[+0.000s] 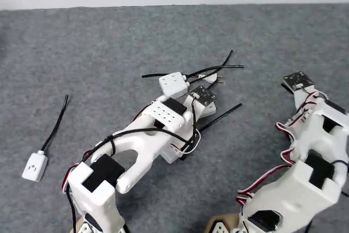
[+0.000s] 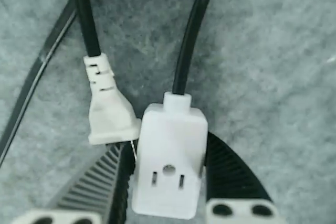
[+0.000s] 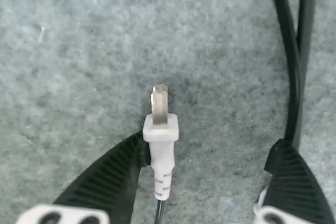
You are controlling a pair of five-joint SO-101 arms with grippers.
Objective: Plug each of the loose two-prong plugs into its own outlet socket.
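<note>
The plug [image 3: 160,129] leans against one finger of my right gripper [image 3: 212,145], prongs pointing away from the wrist. That gripper's fingers stand wide apart, and black cables [image 3: 294,51] run past the other finger. My left gripper [image 2: 167,142] is out at the middle of the grey mat [image 1: 109,42], its fingers pressed against both sides of a white socket [image 2: 168,166]. Another plug [image 2: 107,114] lies just beside it, prongs at the socket's side. A second socket [image 1: 173,84] sits near the left gripper, and a third socket [image 1: 34,167] lies well apart on the mat's left side.
</note>
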